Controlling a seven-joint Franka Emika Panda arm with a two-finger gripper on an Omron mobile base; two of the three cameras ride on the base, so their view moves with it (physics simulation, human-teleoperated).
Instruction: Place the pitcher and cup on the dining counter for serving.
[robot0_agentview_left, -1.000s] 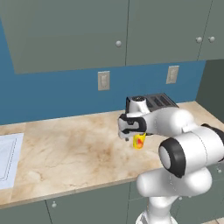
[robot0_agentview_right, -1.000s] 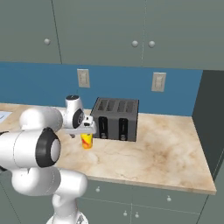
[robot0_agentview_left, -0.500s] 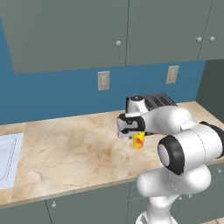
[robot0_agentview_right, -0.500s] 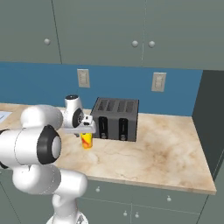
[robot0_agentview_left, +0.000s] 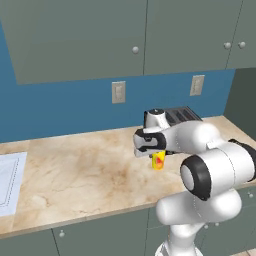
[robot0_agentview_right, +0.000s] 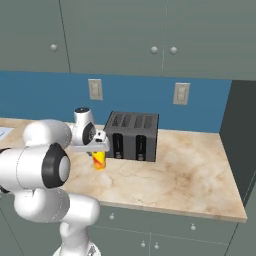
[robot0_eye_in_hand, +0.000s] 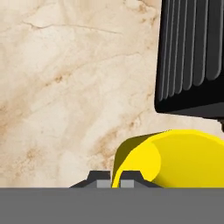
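The cup (robot0_agentview_left: 158, 161) (robot0_agentview_right: 99, 160) is small and bright yellow with a red mark. It stands upright on a beige marble-look counter (robot0_agentview_left: 80, 170), just in front of a black toaster. My gripper (robot0_agentview_left: 155, 151) (robot0_agentview_right: 100, 149) comes down on it from above. In the hand view the cup (robot0_eye_in_hand: 175, 159) fills the lower right, and its near wall runs between the two fingertips of the gripper (robot0_eye_in_hand: 114, 179), which is shut on that wall. The pitcher and the dining counter are out of view.
The black toaster (robot0_agentview_left: 177, 116) (robot0_agentview_right: 132, 135) (robot0_eye_in_hand: 192, 57) stands right behind the cup against the blue wall. A white sink edge (robot0_agentview_left: 7, 182) lies at the far left of the counter. Grey cabinets (robot0_agentview_right: 115, 35) hang overhead.
The fingers have closed from wide open onto the cup's wall. The arm and cup have hardly moved.
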